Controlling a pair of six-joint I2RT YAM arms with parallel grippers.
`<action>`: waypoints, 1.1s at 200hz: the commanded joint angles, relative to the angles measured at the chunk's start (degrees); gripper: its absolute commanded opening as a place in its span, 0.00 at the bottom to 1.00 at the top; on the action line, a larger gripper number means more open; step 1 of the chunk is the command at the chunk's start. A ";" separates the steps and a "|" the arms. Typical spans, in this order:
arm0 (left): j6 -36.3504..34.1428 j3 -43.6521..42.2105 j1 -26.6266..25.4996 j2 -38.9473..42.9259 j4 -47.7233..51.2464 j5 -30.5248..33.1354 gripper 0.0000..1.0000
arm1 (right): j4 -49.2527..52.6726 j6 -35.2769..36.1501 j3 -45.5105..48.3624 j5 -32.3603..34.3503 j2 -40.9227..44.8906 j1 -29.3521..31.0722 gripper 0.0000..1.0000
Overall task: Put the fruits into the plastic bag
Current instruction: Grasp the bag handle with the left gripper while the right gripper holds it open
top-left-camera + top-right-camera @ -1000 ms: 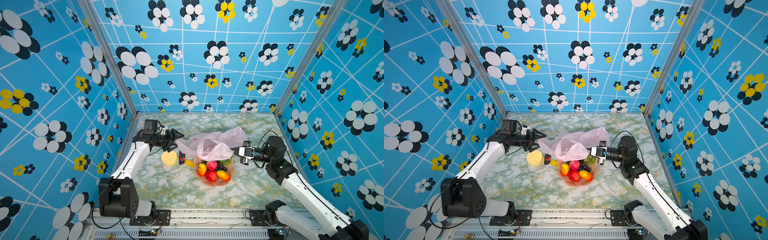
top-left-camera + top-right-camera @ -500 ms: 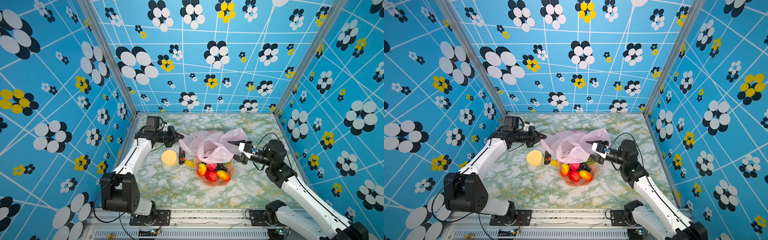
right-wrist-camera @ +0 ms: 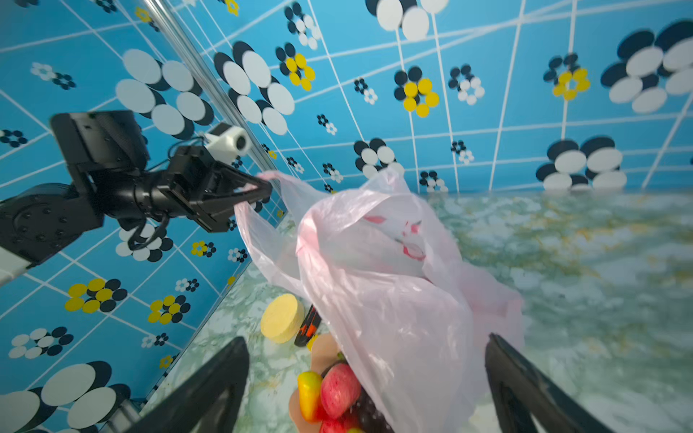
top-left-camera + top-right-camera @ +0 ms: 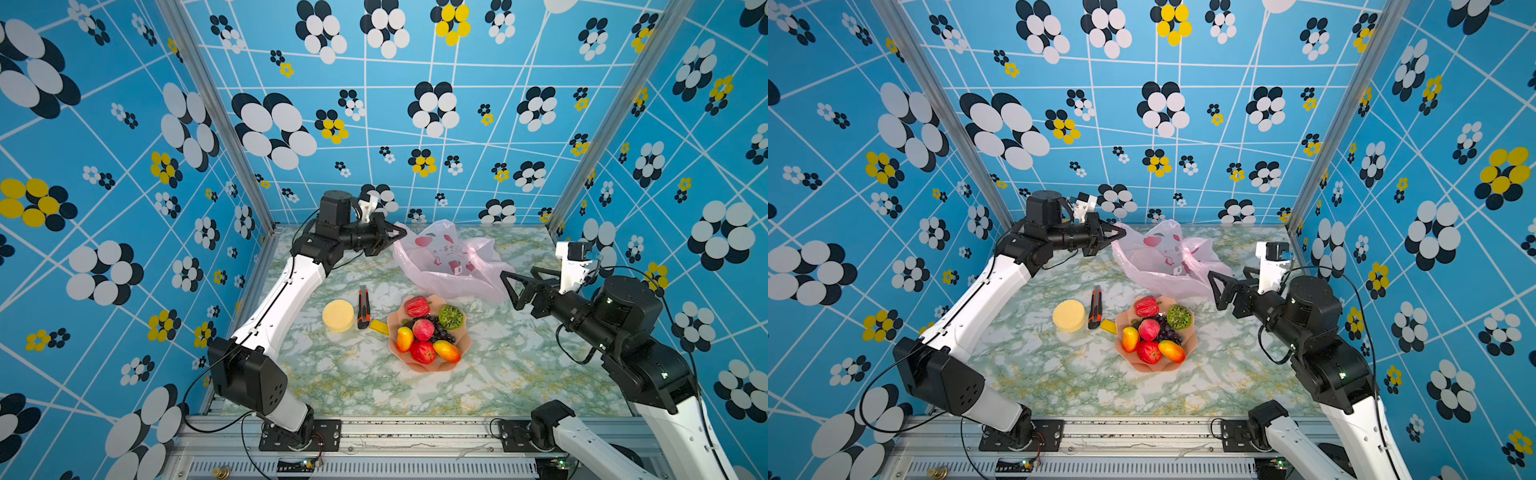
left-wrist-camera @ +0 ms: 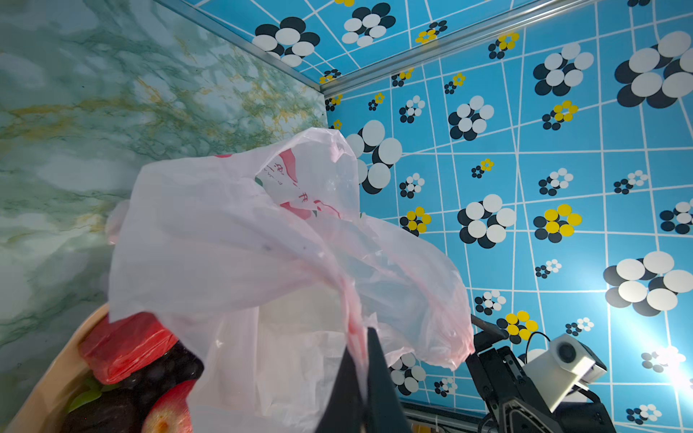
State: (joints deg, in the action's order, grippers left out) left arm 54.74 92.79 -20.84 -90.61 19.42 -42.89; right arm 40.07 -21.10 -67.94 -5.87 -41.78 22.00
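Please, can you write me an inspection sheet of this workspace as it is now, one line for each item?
Surface: green marble-pattern table, no spill seen.
Job's things: plastic bag crumpled at the back, one edge lifted; fruits all in the pink bowl, none seen in the bag.
Clutter: yellow disc, utility knife, small flat yellow piece, all left of the bowl.
Grippers: left gripper shut on the bag's edge; right gripper open beside the bag, holding nothing.
Cables: black cables loop at both arms, away from the fruits.
Surroundings: blue flowered walls; metal rail in front.
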 commanded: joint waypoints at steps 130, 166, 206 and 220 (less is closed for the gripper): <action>-4.83 2.02 -10.56 -0.37 0.72 1.87 0.00 | 22.70 -19.46 -6.83 3.06 -12.55 10.62 0.77; -3.15 2.59 -12.21 -0.45 -0.46 2.25 0.00 | 20.01 -23.08 -4.08 7.92 -13.59 17.50 0.75; -2.93 4.07 -14.20 -0.90 0.03 2.59 0.00 | 11.47 -26.01 -1.86 5.83 -14.73 22.70 0.78; -2.73 4.06 -14.57 -0.72 0.00 2.79 0.00 | 11.58 -25.58 -1.54 5.95 -15.92 22.78 0.78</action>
State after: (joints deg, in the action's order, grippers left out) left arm 51.53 94.61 -34.65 -91.81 20.12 -40.66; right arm 55.55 -44.93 -70.63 -0.69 -56.27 44.25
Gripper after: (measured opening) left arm 0.043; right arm 0.779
